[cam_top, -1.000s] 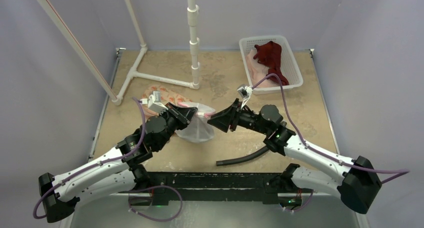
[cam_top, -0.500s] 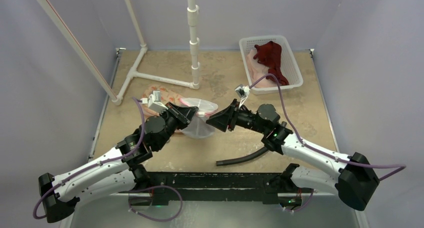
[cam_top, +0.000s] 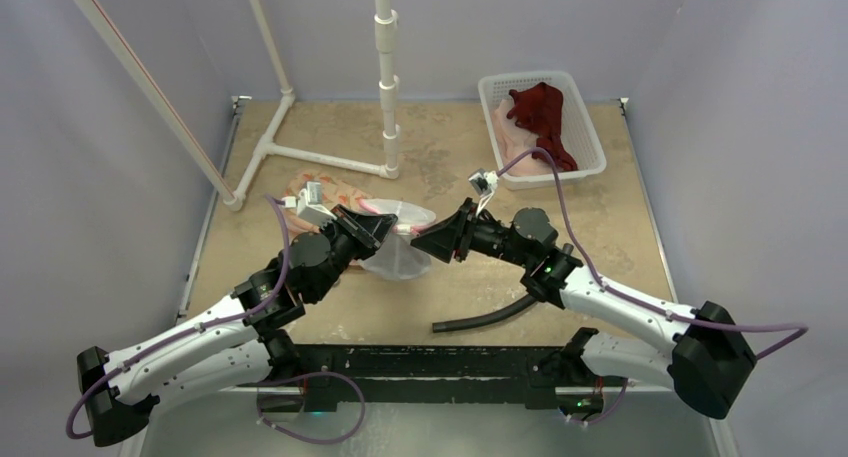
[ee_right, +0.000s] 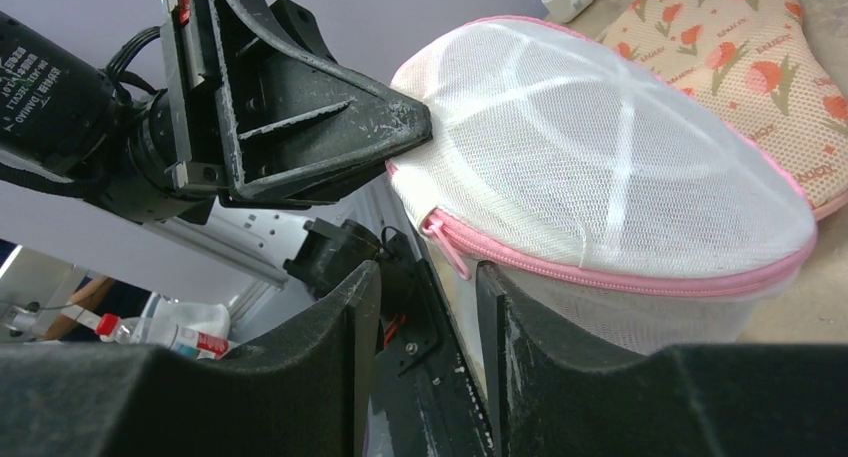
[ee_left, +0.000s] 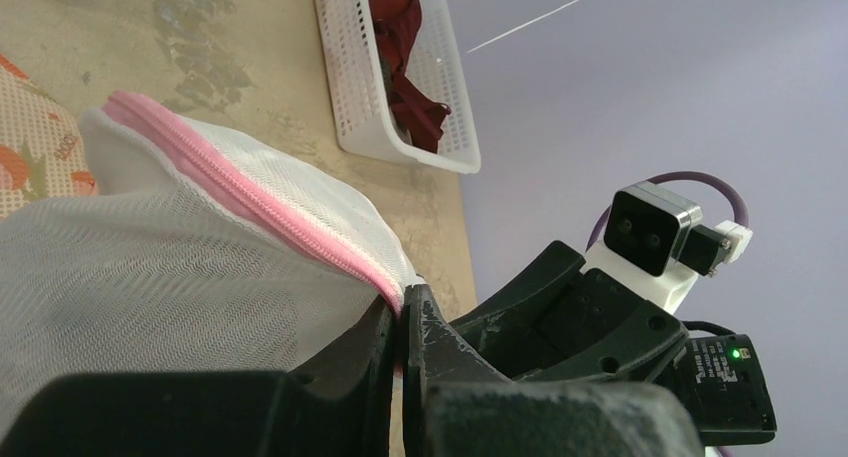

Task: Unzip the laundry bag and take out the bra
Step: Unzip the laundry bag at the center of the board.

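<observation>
The laundry bag (cam_top: 398, 255), white mesh with a pink zipper (ee_right: 620, 277), hangs between the two arms just above the table. My left gripper (cam_top: 388, 231) is shut on the bag's edge at the end of the zipper (ee_left: 405, 299). My right gripper (cam_top: 424, 243) faces it, open. In the right wrist view the pink zipper pull (ee_right: 447, 249) dangles just above the gap of the right gripper (ee_right: 425, 275), touching neither finger. The bra is hidden; only pale bands show through the mesh (ee_right: 600, 147).
A white basket (cam_top: 590, 127) with dark red cloth stands at the back right. A floral padded cloth (cam_top: 330, 190) lies behind the bag. A white pipe frame (cam_top: 385, 87) rises at the back. A black hose (cam_top: 490, 317) lies near the front edge.
My right gripper has crept left toward the bag and its zipper pull, its jaws a touch narrower. The left gripper keeps its hold and has hardly moved.
</observation>
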